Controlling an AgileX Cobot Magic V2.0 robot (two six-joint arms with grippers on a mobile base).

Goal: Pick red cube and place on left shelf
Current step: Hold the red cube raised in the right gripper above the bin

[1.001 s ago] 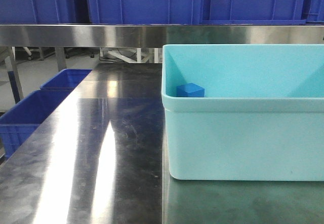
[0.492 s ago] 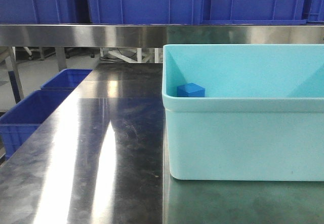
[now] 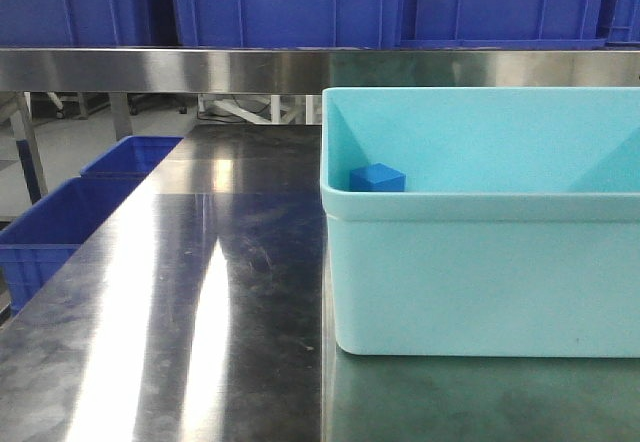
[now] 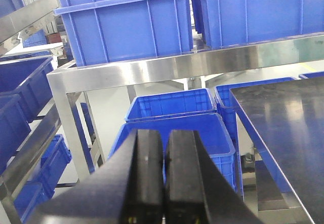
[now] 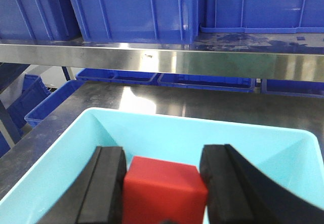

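Right gripper (image 5: 163,158): the black fingers (image 5: 109,183) stand on either side of the red cube (image 5: 164,191), both pads apparently against its side faces, so we read it as clamped on the cube. The cube sits square between them, top face up, with no long axis to align, above the interior of the cyan tub (image 5: 61,148). It has cleared the tub floor. The front view shows only the blue cube (image 3: 377,178) in the tub's far-left corner and neither gripper. Left gripper (image 4: 164,138): fingers pressed together, holding nothing, pointing off the left edge of the worktable (image 4: 283,117). The left shelf (image 4: 152,69) with its blue crates (image 4: 126,26) lies at 10 to 12 o'clock from that gripper. Judgement: the left arm is nearer the shelf, but the cube is in the right arm, so the carry must run toward 9 o'clock across the table.
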